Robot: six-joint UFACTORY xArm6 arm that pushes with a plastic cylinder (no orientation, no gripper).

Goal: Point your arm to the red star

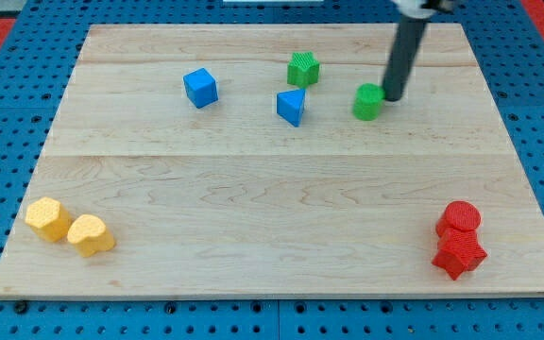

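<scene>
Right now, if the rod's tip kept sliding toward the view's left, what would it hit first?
Probably the green block: my tip sits right beside it on the view's right, apparently touching, though depth is uncertain.

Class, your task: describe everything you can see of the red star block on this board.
The red star is a small, ridged, plastic-looking block with blunt points, lying flat on the wooden board near the view's bottom right corner. It touches the red cylinder just above it. My tip is far away at the view's top, beside a green block.

Pale wooden board on blue pegboard
</scene>
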